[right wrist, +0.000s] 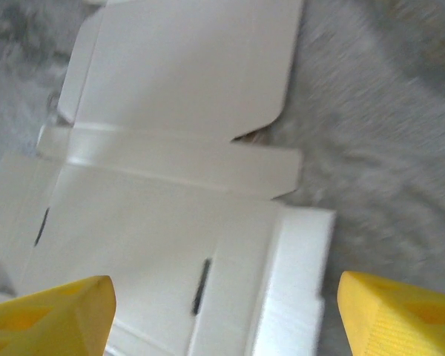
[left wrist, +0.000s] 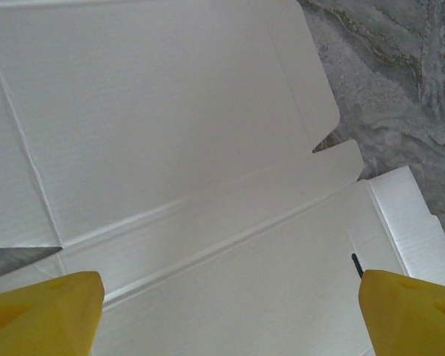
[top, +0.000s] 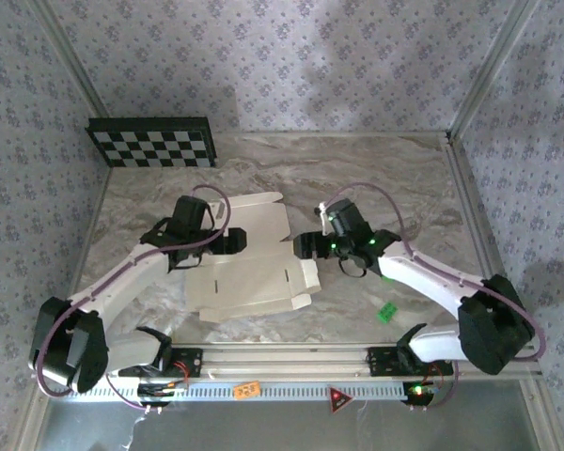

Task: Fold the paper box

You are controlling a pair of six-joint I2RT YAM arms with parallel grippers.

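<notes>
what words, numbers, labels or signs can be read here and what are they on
Nothing reads clearly.
orange tag on the front rail: dark marks, too blurred to read
red triangle sign near it: too small to read
paper box and checkerboard panel: no print

**Camera setup: three views**

Top external: fixed, high and behind the arm bases, looking down and toward the far wall. It takes in the whole tabletop (top: 404, 188), both arms and the checkerboard panel (top: 150, 141) at far left. This is the widest, most distant view.

Left wrist: rides on the left claw (left wrist: 226, 315) and looks steeply down, very close over the paper box (left wrist: 170, 133). Yellow fingers (left wrist: 44, 311) sit in the lower corners.

Right wrist: on the right claw (right wrist: 222, 315), also looking down from close range, slightly blurred.

Overlap: all three see the paper box. Both wrist views show a large flap, a creased strip and a slotted panel. Whether it is the same end, cannot tell.
</notes>
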